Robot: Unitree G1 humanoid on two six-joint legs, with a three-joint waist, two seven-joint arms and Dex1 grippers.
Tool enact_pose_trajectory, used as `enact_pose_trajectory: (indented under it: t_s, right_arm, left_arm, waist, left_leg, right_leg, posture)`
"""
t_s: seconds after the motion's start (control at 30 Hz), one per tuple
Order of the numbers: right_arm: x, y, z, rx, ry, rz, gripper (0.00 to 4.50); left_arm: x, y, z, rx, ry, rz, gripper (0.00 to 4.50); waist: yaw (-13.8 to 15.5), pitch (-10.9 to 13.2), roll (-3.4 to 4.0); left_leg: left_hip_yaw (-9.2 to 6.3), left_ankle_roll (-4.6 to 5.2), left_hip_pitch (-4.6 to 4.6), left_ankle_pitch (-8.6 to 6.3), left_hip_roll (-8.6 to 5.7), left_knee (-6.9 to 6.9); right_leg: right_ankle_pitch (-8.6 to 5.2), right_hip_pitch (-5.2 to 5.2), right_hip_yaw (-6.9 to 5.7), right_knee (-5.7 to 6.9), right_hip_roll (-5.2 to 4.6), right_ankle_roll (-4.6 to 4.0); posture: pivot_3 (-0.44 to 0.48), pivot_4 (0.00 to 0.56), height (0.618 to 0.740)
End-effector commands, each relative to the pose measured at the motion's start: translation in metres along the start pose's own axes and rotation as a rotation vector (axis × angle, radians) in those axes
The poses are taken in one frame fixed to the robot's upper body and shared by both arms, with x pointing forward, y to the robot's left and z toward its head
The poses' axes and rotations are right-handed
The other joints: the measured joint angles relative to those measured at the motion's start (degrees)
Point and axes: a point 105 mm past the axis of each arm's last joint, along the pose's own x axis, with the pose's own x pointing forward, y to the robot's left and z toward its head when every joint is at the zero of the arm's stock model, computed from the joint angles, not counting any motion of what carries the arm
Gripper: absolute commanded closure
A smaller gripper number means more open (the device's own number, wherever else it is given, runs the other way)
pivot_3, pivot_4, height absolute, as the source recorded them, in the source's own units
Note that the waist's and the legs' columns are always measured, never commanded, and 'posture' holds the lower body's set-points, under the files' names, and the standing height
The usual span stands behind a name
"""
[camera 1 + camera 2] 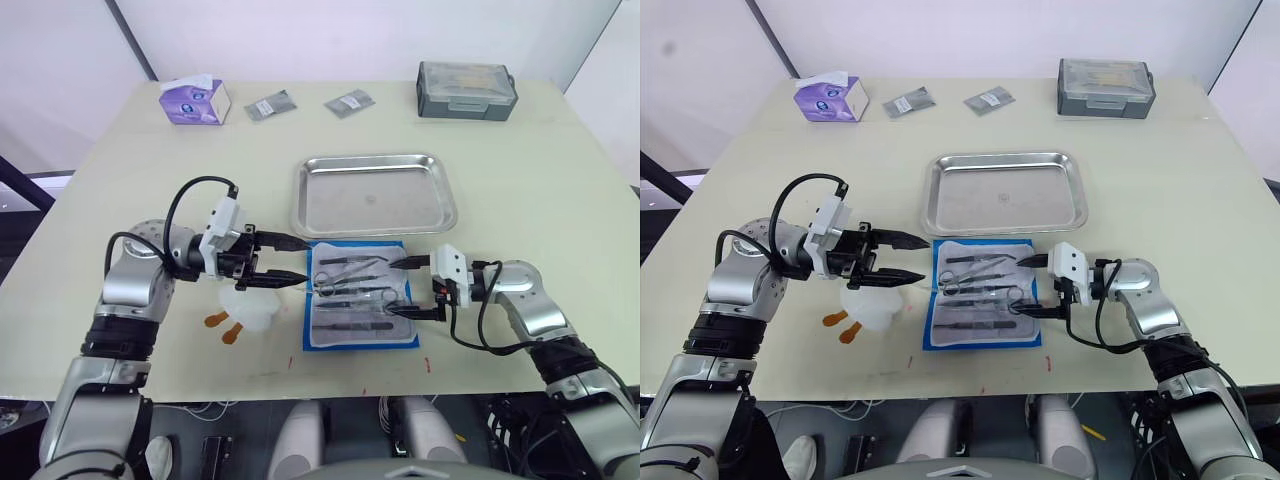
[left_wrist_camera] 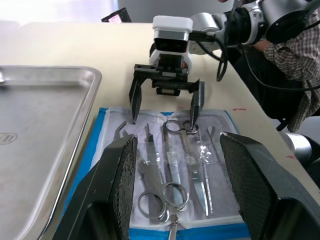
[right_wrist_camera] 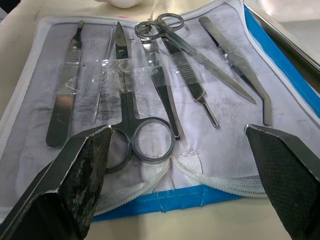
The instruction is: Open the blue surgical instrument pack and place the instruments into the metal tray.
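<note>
Both grippers stand wide and hold nothing: the left gripper (image 1: 285,258) at one end of the blue surgical instrument pack (image 1: 361,296), the right gripper (image 1: 410,287) at the other. The pack lies opened flat on the pale worktop (image 1: 540,190), about six instruments (image 3: 150,75) lying on it under clear tape. One bare metal tray (image 1: 372,193) sits just behind. Farther back are two grey sachets (image 1: 271,105), one grey box (image 1: 466,90) and one tissue box (image 1: 194,101).

Silver-grey jointed metal arms with black bands, looping black cables at each wrist, white boxy wrist camera housings, left gripper (image 1: 283,258) and right gripper (image 1: 407,288) each with two black tapered fingers (inner pads mesh-textured)
</note>
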Motion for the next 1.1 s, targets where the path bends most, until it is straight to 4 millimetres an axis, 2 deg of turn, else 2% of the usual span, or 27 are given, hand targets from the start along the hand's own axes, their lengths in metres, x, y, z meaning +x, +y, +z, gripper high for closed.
enact_pose_trajectory:
  t_s: [0.03, 0.53, 0.77, 0.8, 0.83, 0.87, 0.9, 0.93, 0.97, 1.0, 1.1]
  right_arm:
    - [0.005, 0.018, -0.040, 0.105, 0.144, 0.046, 0.05]
    - [0.001, 0.017, -0.048, 0.106, 0.199, 0.056, 0.05]
    - [0.003, 0.015, -0.048, 0.107, 0.195, 0.044, 0.05]
    - [0.003, 0.015, -0.049, 0.108, 0.195, 0.042, 0.00]
    - [0.002, 0.015, -0.048, 0.109, 0.195, 0.041, 0.00]
    - [0.002, 0.014, -0.048, 0.109, 0.194, 0.040, 0.00]
    - [0.002, 0.014, -0.048, 0.109, 0.194, 0.039, 0.00]
    - [0.002, 0.014, -0.048, 0.110, 0.194, 0.038, 0.00]
    - [0.002, 0.014, -0.048, 0.110, 0.193, 0.037, 0.00]
    - [0.002, 0.014, -0.048, 0.110, 0.192, 0.035, 0.00]
    - [0.003, 0.014, -0.048, 0.109, 0.188, 0.029, 0.00]
  left_arm:
    - [0.000, 0.000, 0.004, 0.040, 0.007, -0.032, 1.69]
    - [0.008, 0.008, -0.002, 0.051, 0.027, -0.037, 1.69]
    - [0.017, 0.021, -0.019, 0.034, 0.097, -0.032, 1.69]
    - [0.018, 0.022, -0.021, 0.029, 0.098, -0.039, 2.22]
    - [0.020, 0.024, -0.023, 0.026, 0.101, -0.041, 2.43]
    - [0.022, 0.026, -0.025, 0.029, 0.109, -0.042, 2.93]
    - [0.024, 0.027, -0.027, 0.032, 0.118, -0.044, 3.21]
    - [0.026, 0.029, -0.029, 0.034, 0.121, -0.044, 3.84]
    - [0.028, 0.031, -0.030, 0.040, 0.125, -0.040, 4.15]
    - [0.031, 0.033, -0.032, 0.040, 0.128, -0.037, 4.40]
    - [0.033, 0.036, -0.038, 0.040, 0.143, -0.029, 4.40]
  waist:
    - [0.0, 0.0, -0.04]
    - [0.0, -0.3, -0.31]
    - [0.1, -0.4, -0.35]
    - [0.0, -0.4, -0.37]
    - [0.0, -0.4, -0.38]
    - [0.0, -0.5, -0.39]
    - [0.0, -0.5, -0.41]
    - [0.0, -0.5, -0.41]
    - [0.0, -0.5, -0.42]
    - [0.0, -0.5, -0.44]
    - [0.0, -0.5, -0.47]
  left_leg:
    - [0.00, 0.00, 0.01, 0.00, 0.00, 0.00]
    - [0.00, 0.00, 0.11, 0.00, 0.01, -0.01]
    - [0.01, 0.01, 0.12, 0.00, 0.01, -0.02]
    - [0.02, 0.01, 0.12, 0.00, 0.00, -0.02]
    - [0.03, 0.01, 0.12, 0.00, 0.00, -0.02]
    - [0.03, 0.01, 0.13, 0.00, -0.01, -0.02]
    - [0.03, 0.01, 0.13, 0.00, 0.00, -0.02]
    - [0.02, 0.01, 0.13, 0.00, 0.00, -0.02]
    - [0.02, 0.01, 0.13, 0.00, 0.00, -0.02]
    - [0.02, 0.01, 0.13, 0.00, 0.00, -0.02]
    - [0.02, 0.01, 0.13, 0.00, -0.01, -0.02]
  right_leg:
    - [0.00, 0.00, 0.00, 0.00, 0.00, 0.00]
    - [0.00, 0.08, 0.02, 0.00, 0.03, 0.00]
    - [0.00, 0.09, 0.01, 0.00, 0.04, 0.00]
    - [0.00, 0.11, 0.00, -0.01, 0.04, 0.00]
    - [0.00, 0.11, 0.02, -0.01, 0.04, 0.00]
    - [0.00, 0.12, 0.01, -0.01, 0.04, 0.00]
    - [0.00, 0.11, 0.01, -0.01, 0.05, 0.00]
    - [0.00, 0.12, -0.01, -0.01, 0.06, -0.01]
    - [0.00, 0.12, -0.01, -0.01, 0.06, 0.00]
    - [0.00, 0.12, 0.00, -0.01, 0.06, -0.01]
    - [0.00, 0.14, -0.01, -0.01, 0.05, -0.01]
  posture:
    - [0.000, 0.150, 0.734]
    - [0.000, 0.150, 0.734]
    - [0.000, 0.150, 0.734]
    - [0.000, 0.150, 0.734]
    - [0.000, 0.150, 0.734]
    - [0.000, 0.150, 0.734]
    - [0.000, 0.150, 0.734]
    - [0.000, 0.150, 0.734]
    - [0.000, 0.150, 0.734]
    - [0.000, 0.150, 0.734]
    - [0.000, 0.150, 0.734]
